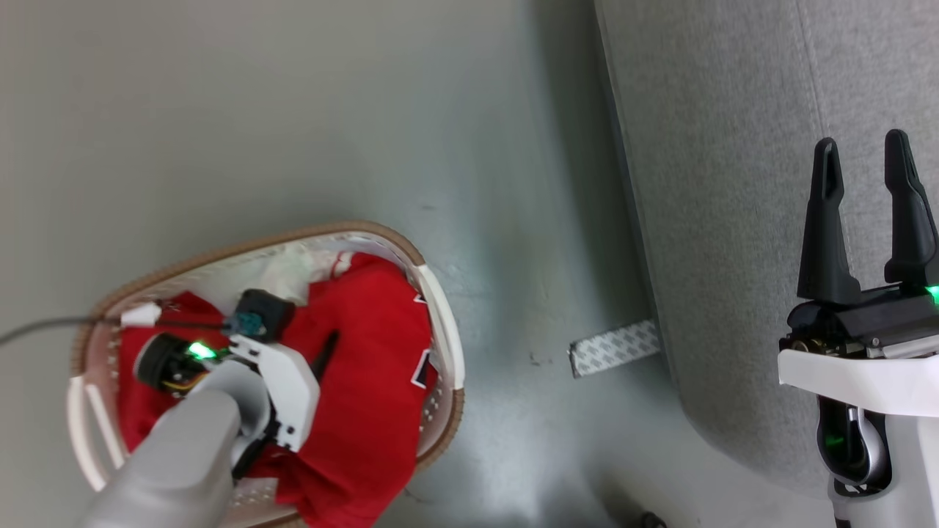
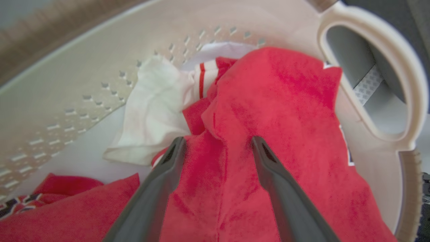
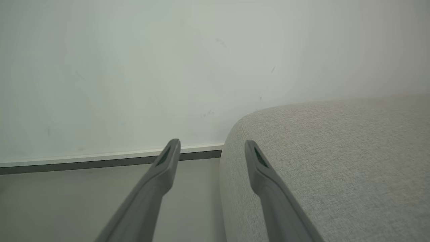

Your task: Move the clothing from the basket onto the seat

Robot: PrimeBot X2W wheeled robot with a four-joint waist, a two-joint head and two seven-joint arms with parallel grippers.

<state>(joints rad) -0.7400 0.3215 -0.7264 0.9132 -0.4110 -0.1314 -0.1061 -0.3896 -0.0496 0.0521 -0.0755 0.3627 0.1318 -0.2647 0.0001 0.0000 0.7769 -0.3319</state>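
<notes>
Smooth grey-green floor [image 1: 293, 110] meets a pale wall [image 3: 134, 67] at a white baseboard [image 3: 100, 156]

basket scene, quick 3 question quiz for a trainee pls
1. True or false: the left gripper has its fingers shut.
2. Where is the red clothing? A) on the seat B) in the basket C) on the floor
3. Fill in: the right gripper hovers open above the ___.

Key: 1 false; 2 B; 3 seat.
</notes>
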